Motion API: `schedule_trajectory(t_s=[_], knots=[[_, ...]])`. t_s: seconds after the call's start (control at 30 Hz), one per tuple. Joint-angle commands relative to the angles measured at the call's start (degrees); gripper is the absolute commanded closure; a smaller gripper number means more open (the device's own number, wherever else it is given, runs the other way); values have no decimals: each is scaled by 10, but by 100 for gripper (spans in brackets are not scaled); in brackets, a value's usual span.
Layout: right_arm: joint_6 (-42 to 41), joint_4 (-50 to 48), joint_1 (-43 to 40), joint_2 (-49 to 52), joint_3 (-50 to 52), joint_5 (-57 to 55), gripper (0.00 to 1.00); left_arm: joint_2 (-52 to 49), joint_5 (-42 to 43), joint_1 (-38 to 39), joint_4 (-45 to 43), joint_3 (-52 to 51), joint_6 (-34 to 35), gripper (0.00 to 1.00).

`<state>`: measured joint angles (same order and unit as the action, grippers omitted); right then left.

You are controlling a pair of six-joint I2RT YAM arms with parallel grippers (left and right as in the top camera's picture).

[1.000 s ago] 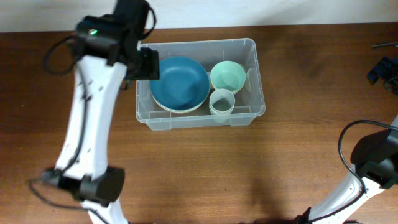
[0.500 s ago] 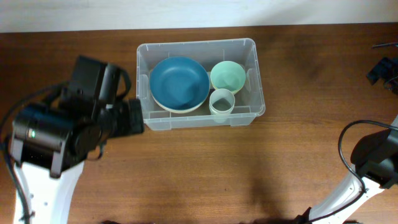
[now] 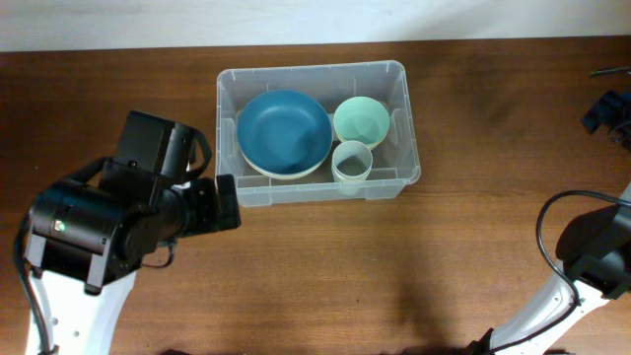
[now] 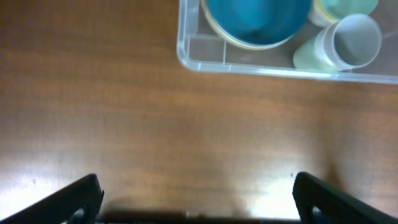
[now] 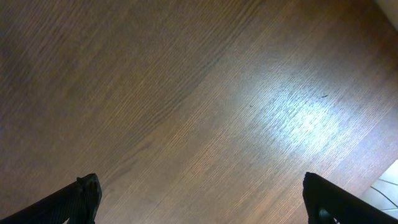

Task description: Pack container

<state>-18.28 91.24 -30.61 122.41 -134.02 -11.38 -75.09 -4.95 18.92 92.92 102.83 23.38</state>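
The clear plastic container [image 3: 296, 190] stands at the back middle of the table. Inside it lie a blue bowl [image 3: 286, 133], a pale green bowl [image 3: 361, 121] and a pale cup [image 3: 352, 161]. My left gripper [image 3: 229, 202] hovers over bare table just off the container's front left corner, open and holding nothing. In the left wrist view the container's rim [image 4: 186, 56], the blue bowl [image 4: 258, 18] and the cup [image 4: 348, 40] lie ahead of my spread left gripper [image 4: 198, 199]. My right gripper [image 5: 202, 199] is open over bare wood, far from the container.
The right arm's base [image 3: 592, 256] stands at the front right corner. My right gripper hovers at the table's far right edge. A pale wall borders the table's back edge.
My left arm has swung from over the container's back left corner to above the table in front of its left end. The right arm has not moved.
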Motion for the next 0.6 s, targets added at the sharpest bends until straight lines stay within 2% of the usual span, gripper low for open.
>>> schedule_trajectory(t_s=[0.0,0.27,0.37,0.57], knots=[[-6,0,2,-2,0,-9,1,9,-13,2,-44,-32,-103,0],[-6,0,2,-2,0,-9,1,21,-12,-3,-277,-227,-277,0],[-6,0,2,-2,0,-9,1,57,-3,-17,-376,-319,-309,0],[-6,0,2,-2,0,-9,1,179,33,-67,-600,-526,-320,0]])
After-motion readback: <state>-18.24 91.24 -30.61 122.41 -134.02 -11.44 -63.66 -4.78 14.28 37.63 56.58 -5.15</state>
